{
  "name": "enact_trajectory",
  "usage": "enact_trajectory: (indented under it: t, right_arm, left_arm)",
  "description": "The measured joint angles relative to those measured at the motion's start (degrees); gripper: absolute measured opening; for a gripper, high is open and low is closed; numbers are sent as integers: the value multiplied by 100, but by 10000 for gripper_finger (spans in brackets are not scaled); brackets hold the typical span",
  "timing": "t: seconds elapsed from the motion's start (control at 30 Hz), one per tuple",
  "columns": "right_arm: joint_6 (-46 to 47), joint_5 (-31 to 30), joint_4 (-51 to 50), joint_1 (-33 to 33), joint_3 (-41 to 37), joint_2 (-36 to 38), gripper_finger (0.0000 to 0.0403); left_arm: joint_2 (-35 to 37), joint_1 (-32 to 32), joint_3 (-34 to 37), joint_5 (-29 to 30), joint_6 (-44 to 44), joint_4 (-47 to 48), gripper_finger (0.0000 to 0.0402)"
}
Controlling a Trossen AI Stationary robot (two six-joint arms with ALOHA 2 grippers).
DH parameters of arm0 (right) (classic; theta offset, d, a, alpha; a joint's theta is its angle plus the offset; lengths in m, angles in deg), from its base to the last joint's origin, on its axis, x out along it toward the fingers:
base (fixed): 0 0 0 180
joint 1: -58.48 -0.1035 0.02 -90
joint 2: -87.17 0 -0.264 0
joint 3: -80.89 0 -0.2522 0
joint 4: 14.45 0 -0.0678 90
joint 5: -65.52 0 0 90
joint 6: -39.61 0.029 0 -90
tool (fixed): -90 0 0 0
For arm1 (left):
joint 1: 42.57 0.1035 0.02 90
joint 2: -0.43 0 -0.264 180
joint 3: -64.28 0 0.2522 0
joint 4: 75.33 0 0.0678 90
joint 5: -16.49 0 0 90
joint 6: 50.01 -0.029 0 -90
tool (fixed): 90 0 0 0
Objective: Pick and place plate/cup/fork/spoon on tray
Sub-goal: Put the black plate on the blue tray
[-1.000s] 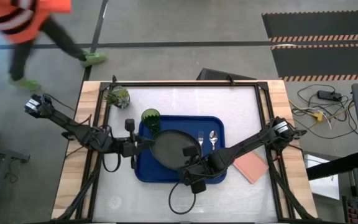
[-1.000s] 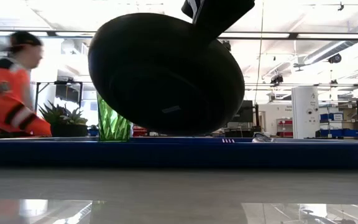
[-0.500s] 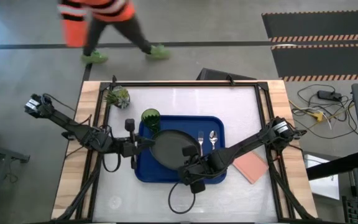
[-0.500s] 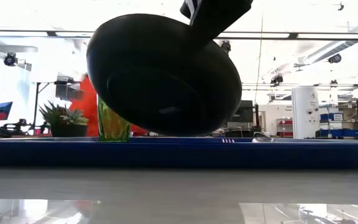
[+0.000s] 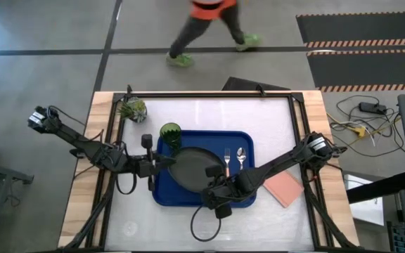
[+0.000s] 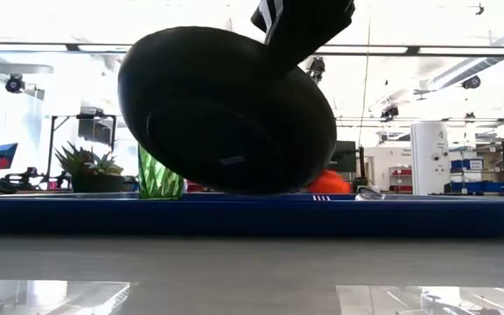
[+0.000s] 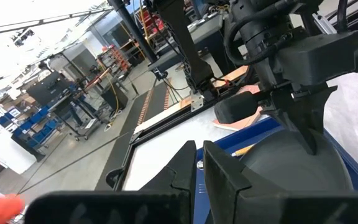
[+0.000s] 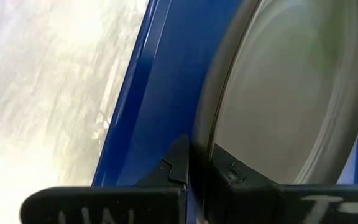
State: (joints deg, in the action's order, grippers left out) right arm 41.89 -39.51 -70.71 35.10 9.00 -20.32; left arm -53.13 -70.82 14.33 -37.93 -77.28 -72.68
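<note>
The dark plate is tilted over the blue tray, held by my right gripper at its right rim. In the low view the plate slopes down to the right. My left gripper is shut beside the plate's left rim. The green cup stands upright in the tray's far left corner. The fork and the spoon lie side by side on the tray floor, right of the plate. My right gripper pinches the plate's rim between its two fingers, one on the upper face and one on the underside. It comes from the right and above. The plate hangs tilted, held side high; the tray wall hides whether its low edge touches the tray. My left gripper: I cannot tell whether it touches the plate's left rim.
A potted plant stands at the far left of the table. A pink pad lies right of the tray. A person walks on the floor beyond the far edge.
The plate in my right gripper has eased a little toward the table's left and stays tilted. The person behind the table has walked from left to right.
</note>
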Motion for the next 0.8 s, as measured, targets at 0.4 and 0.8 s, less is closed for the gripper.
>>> enact_trajectory:
  t: [0.4,0.8]
  right_arm:
    - [1,0,137,2,-169,0,11]
    - [-70,0,144,2,-169,0,11]
  left_arm:
    - [0,-1,0,0,1,0,11]
    - [0,-2,0,0,1,0,11]
